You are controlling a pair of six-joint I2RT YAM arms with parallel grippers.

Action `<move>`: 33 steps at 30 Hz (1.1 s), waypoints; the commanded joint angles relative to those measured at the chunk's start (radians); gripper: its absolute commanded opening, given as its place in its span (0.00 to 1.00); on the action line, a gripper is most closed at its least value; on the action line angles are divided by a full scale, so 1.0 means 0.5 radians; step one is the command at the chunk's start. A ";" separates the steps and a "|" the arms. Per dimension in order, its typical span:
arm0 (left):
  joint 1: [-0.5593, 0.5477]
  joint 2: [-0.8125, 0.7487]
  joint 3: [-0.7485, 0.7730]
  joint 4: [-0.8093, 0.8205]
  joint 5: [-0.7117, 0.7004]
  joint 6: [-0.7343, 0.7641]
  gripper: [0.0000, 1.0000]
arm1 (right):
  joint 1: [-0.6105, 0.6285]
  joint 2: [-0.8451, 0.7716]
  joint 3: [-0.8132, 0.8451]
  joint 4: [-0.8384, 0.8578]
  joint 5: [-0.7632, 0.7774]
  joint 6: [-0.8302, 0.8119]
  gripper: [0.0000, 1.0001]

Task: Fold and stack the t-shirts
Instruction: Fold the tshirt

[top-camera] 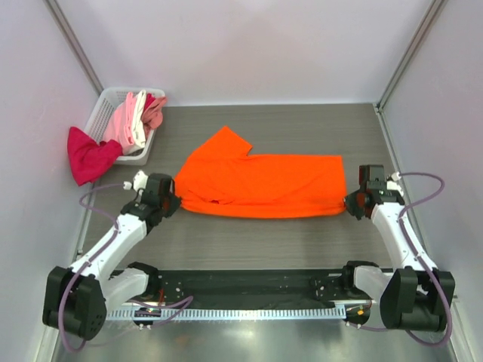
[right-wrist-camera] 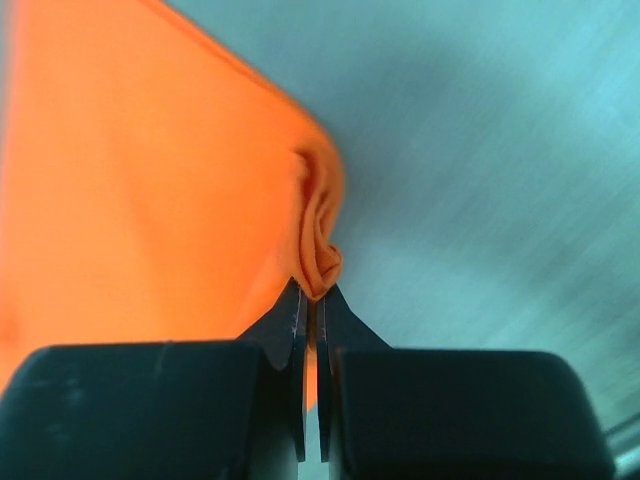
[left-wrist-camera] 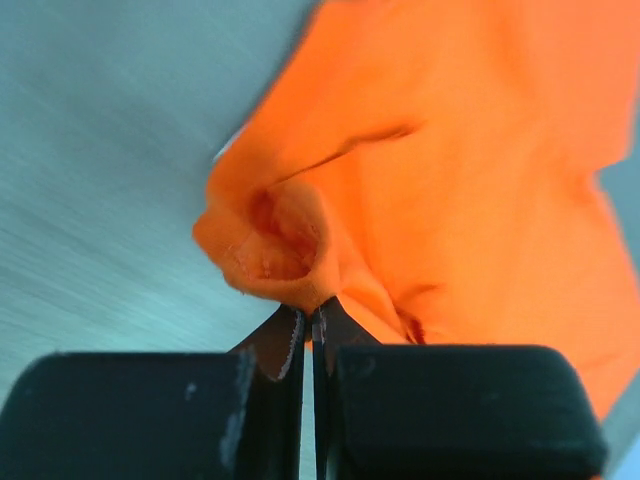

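Observation:
A bright orange t-shirt [top-camera: 260, 185] lies stretched across the middle of the table, one sleeve pointing toward the back. My left gripper [top-camera: 176, 202] is shut on a bunched corner of the orange t-shirt [left-wrist-camera: 300, 250] at its left end. At the right end, my right gripper [top-camera: 349, 204] is shut on a pinched fold of the orange t-shirt [right-wrist-camera: 150, 200]. A deep magenta-red t-shirt [top-camera: 87, 157] hangs over the near corner of the basket. Light pink, white and salmon t-shirts [top-camera: 137, 117] are heaped inside it.
A white plastic mesh basket [top-camera: 104, 105] stands at the back left by the left wall. Bare grey tabletop [top-camera: 256, 241] lies between the shirt and the black rail [top-camera: 249, 286] at the arm bases. Pale walls close in both sides and the back.

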 commanded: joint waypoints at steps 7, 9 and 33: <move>0.057 0.096 0.791 -0.223 -0.182 0.228 0.00 | -0.023 0.201 0.757 -0.098 0.104 -0.024 0.01; 0.057 -0.039 0.562 -0.236 -0.173 0.207 0.00 | -0.023 0.103 0.557 -0.088 0.092 -0.027 0.01; 0.060 -1.101 -0.291 -0.573 -0.001 0.142 0.89 | -0.023 -0.649 -0.140 -0.107 0.111 -0.232 0.64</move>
